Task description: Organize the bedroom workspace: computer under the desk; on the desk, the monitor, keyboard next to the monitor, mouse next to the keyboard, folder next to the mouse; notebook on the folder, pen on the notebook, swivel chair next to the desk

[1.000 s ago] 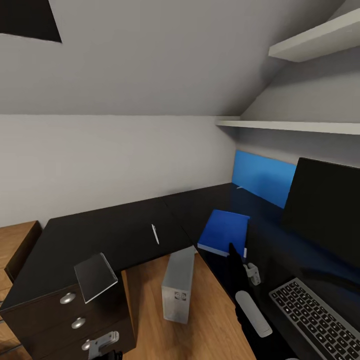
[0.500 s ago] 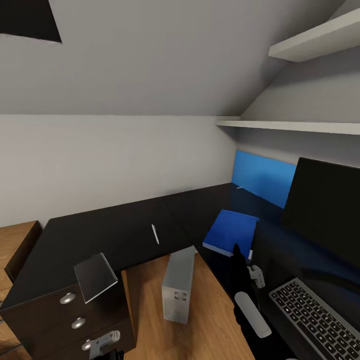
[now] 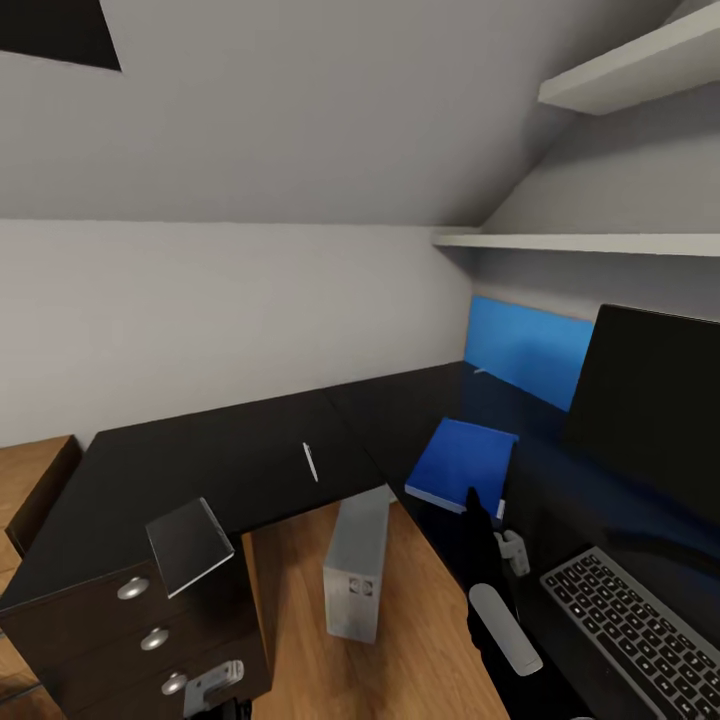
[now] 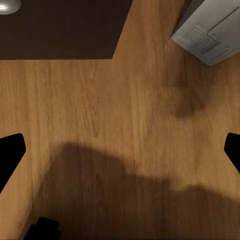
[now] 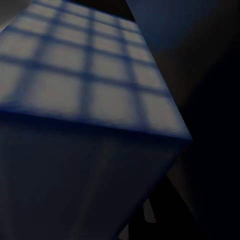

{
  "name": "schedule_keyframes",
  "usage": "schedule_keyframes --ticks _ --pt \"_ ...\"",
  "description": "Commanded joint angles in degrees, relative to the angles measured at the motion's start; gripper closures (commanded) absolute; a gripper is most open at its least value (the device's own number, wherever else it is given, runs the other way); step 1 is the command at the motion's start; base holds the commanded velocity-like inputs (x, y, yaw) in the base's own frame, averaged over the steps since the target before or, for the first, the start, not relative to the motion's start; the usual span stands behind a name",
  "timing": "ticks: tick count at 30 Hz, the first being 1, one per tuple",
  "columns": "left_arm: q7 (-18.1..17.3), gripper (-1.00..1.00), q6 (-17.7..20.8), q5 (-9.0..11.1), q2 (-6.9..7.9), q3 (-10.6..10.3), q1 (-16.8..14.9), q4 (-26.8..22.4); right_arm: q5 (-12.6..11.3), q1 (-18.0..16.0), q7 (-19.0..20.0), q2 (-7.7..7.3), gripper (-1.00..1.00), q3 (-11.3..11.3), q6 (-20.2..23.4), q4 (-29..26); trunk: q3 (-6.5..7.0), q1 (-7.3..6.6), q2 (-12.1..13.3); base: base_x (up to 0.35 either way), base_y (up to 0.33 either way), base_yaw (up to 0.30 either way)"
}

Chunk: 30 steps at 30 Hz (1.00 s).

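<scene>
Comparing with half a second ago, you have left the blue folder (image 3: pixel 462 463) where it was on the desk (image 3: pixel 240 455) beside the monitor (image 3: pixel 655 400); your right gripper (image 3: pixel 476 497) is at its near edge, fingers too dark to tell apart or together, and only the head camera has shifted slightly. You have one each of pen (image 3: pixel 310 462), notebook (image 3: pixel 188 545), computer (image 3: pixel 357 563) on the floor and keyboard (image 3: pixel 640 630). Your left gripper (image 4: pixel 120 145) hangs over the wood floor (image 4: pixel 100 110) with its fingers wide apart.
</scene>
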Motion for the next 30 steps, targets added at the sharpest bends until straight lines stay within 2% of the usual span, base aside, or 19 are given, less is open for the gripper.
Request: schedule_keyframes --ticks 1,27,30 --pt "0.57 -1.00 0.09 0.60 0.06 -0.22 -0.03 -0.09 -0.49 -0.05 0.06 -0.03 1.00 0.18 -0.34 -0.02 -0.25 0.22 -0.45 0.000 0.000 0.000" --pt "0.66 -1.00 0.16 0.60 0.05 -0.24 -0.03 -0.01 -0.58 -0.05 -0.08 0.01 1.00 0.19 -0.18 -0.02 -4.91 5.93 -10.88 0.000 0.000 0.000" --pt "0.63 -1.00 0.20 0.60 0.05 -0.24 -0.03 -0.01 -0.58 -0.05 -0.09 0.01 1.00 0.19 -0.13 -0.02 -4.91 5.93 -10.88 0.000 0.000 0.000"
